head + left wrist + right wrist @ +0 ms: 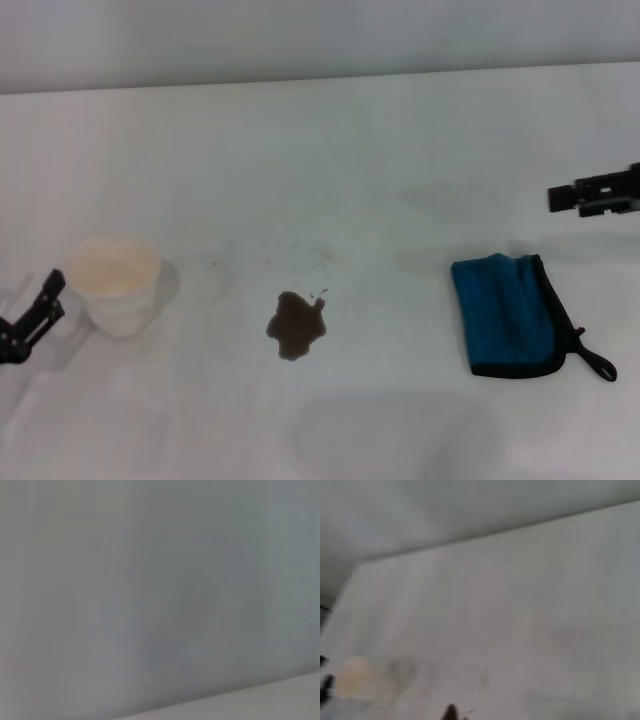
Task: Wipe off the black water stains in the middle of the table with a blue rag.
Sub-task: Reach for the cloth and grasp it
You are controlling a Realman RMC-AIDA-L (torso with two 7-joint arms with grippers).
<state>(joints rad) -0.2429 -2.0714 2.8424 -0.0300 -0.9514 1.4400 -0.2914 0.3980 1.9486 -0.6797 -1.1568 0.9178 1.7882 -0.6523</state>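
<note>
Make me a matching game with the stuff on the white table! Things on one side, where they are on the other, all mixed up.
Things:
1. white paper cup
2. dark brown-black puddle
3. folded teal-blue cloth

Places:
A. middle of the white table
B. by the robot's right gripper
C. by the robot's left gripper

Pairs: 1-C, 2-A, 3-B

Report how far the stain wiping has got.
Nothing looks done: the dark stain sits whole on the white table, and the blue rag lies folded to its right, untouched. In hand: the right gripper hovers beyond the rag; the left gripper is beside the paper cup. Left: pick up the rag and wipe.
</note>
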